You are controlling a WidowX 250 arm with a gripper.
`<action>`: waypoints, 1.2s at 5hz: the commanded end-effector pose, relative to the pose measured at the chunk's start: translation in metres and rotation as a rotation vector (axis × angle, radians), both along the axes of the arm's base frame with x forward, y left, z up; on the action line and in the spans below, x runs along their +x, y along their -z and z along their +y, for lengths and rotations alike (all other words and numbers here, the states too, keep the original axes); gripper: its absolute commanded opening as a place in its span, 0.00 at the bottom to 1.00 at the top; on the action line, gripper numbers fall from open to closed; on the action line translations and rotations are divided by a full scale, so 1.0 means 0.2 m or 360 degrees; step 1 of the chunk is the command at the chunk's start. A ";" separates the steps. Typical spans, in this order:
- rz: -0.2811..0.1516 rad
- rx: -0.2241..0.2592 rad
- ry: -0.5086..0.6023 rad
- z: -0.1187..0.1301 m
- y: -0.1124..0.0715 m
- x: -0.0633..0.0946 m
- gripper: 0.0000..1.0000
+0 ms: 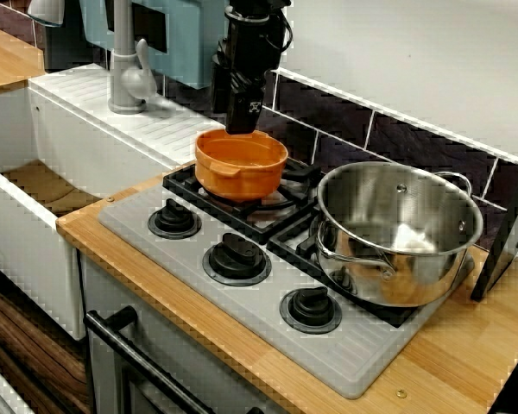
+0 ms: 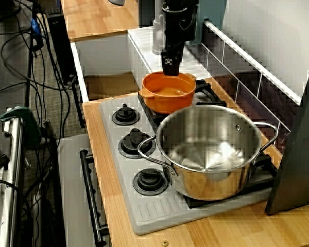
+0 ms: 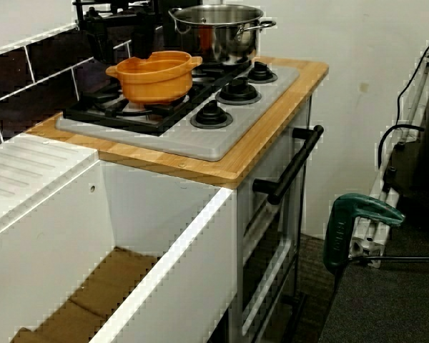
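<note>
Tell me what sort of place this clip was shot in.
Most likely a mock kitchen set up in a lab: a grey hob with three knobs, a white sink with a tap, dark wall tiles. A green clamp nearby suggests a workshop rather than a home.

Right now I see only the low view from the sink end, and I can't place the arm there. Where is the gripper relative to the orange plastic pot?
Observer: In the front view the gripper hangs at the back rim of the orange plastic pot; contact unclear.
Operator: Anything inside it?
Observer: Nothing; its inside shows bare orange.
Operator: And the big stainless steel pot?
Observer: Only a pale patch on its floor, maybe a reflection.
</note>
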State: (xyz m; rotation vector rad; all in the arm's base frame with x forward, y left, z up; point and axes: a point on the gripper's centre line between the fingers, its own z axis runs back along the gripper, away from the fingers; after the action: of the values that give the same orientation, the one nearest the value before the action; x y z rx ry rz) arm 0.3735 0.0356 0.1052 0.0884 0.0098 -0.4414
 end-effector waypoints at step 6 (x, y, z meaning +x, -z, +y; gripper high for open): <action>-0.0323 -0.0055 0.0046 -0.26 -0.16 -0.12 1.00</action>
State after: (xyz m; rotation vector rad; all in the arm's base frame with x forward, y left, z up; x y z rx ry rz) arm 0.3499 -0.0095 0.1107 0.0844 -0.1196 -0.4552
